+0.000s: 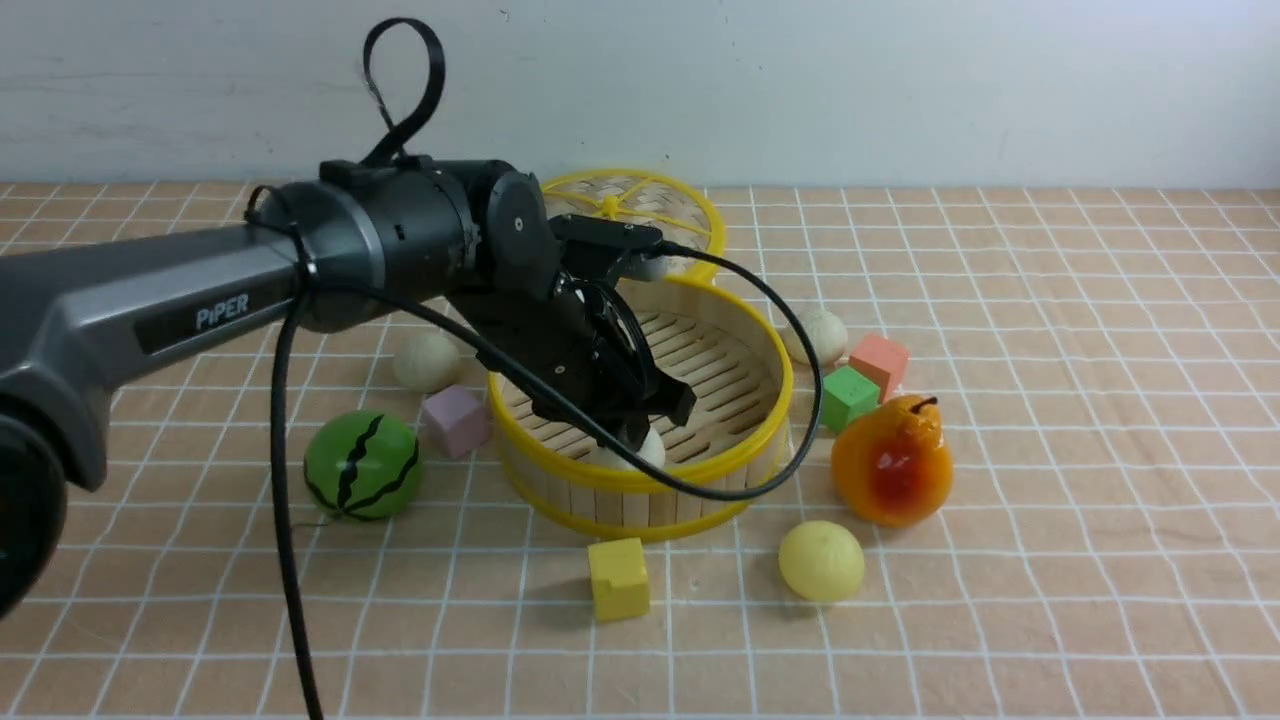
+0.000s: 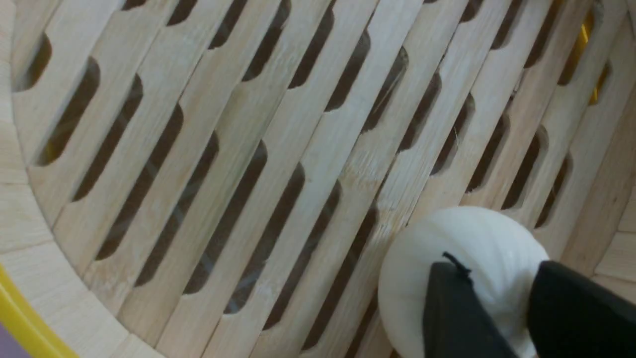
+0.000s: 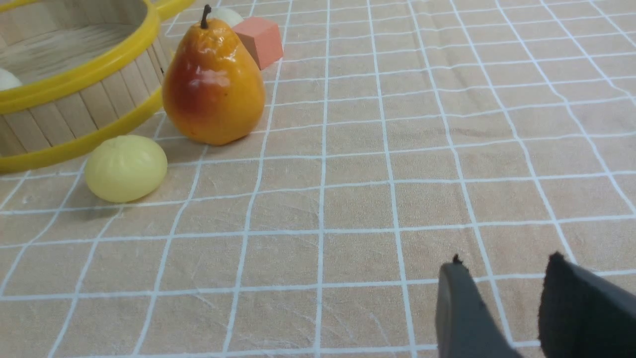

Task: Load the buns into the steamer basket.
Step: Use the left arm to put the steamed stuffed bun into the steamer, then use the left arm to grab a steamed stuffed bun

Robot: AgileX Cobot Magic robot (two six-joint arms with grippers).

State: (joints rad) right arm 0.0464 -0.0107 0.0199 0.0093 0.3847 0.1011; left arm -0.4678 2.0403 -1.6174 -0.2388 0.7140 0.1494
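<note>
The steamer basket [image 1: 770, 400] [image 2: 308, 149] [image 3: 74, 82] stands mid-table. My left gripper [image 1: 650, 420] [image 2: 494, 266] reaches down inside it, open, its fingertips just over an off-white bun [image 1: 630, 452] [image 2: 472, 238] [image 3: 7, 79] that rests on the slatted floor by the near wall. Another off-white bun [image 1: 427, 360] lies left of the basket, a third [image 1: 815, 335] [image 3: 226, 15] to its right. A pale yellow bun [image 1: 821, 560] [image 3: 125, 168] sits in front of it. My right gripper [image 3: 506, 261] hangs open over bare cloth, out of the front view.
A striped watermelon ball [image 1: 362, 465] and a lilac cube [image 1: 455, 420] sit left of the basket. An orange pear [image 1: 892, 460] [image 3: 213, 82], green cube [image 1: 848, 397] and salmon cube [image 1: 880, 362] are right of it. A yellow cube [image 1: 618, 578] lies in front, the lid [image 1: 640, 205] behind.
</note>
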